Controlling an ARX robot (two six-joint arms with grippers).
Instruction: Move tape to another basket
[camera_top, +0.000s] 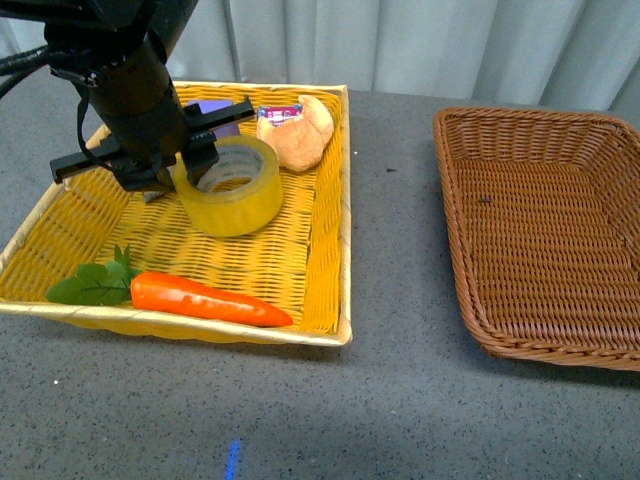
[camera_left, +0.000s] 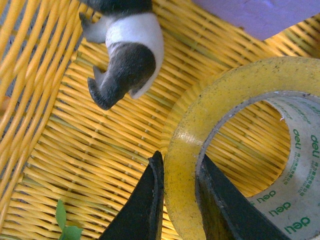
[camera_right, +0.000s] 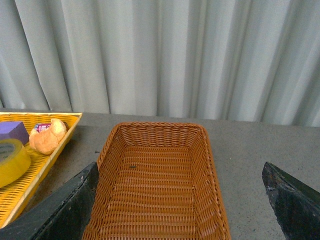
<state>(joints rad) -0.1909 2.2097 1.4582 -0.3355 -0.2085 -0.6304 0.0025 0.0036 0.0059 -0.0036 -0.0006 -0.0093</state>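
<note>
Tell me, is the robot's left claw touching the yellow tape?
Touching. The left wrist view shows the left gripper pinching the tape, one finger inside, one outside, no gap.

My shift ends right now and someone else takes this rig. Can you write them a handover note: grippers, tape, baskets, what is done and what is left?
Grippers: the left gripper has its jaws closed across the wall of the tape, one inside the core and one outside. The right gripper is open, holds nothing and faces the brown basket.
Things: the tape sits tilted in the yellow basket, toward its back.
Done: the grasp looks made.
Left: lift the tape, carry it across to the brown basket and release it there.
</note>
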